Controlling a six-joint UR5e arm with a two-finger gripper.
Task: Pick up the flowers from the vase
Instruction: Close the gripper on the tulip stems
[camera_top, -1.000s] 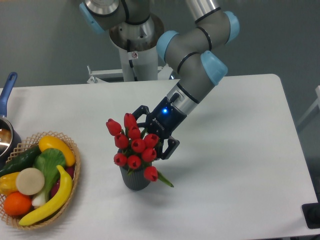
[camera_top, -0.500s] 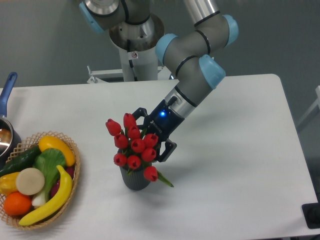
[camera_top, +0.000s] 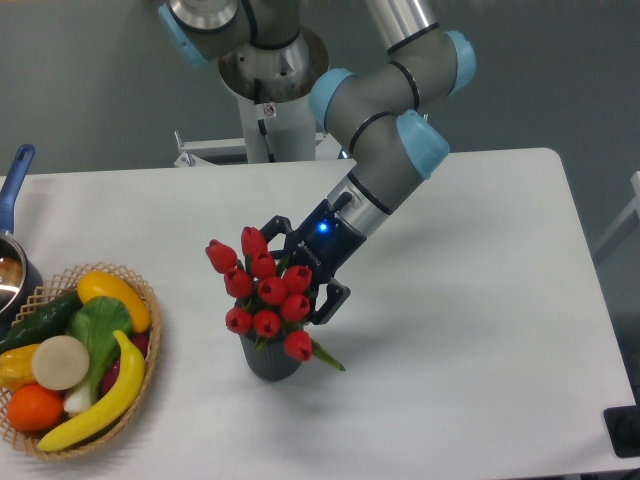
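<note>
The flowers (camera_top: 262, 292), a bunch of red tulip buds with green stems, stand in the vase (camera_top: 270, 360), a small dark grey ribbed cup near the table's middle. My gripper (camera_top: 303, 264) comes in from the upper right, right behind the buds. Its jaws are spread, one dark finger (camera_top: 274, 224) above the bunch and the other (camera_top: 336, 298) at its right side. The fingers straddle the upper right part of the bunch and look open. The stems inside the vase are hidden.
A wicker basket (camera_top: 140, 285) of fruit and vegetables sits at the left front. A blue-handled metal pot (camera_top: 12, 262) is at the left edge. The arm's base (camera_top: 270, 90) stands behind the table. A dark object (camera_top: 622, 432) is at the front right corner.
The gripper has moved a little to the left, further onto the bunch. The tulip buds have shifted slightly left and up. The jaw gap looks the same.
</note>
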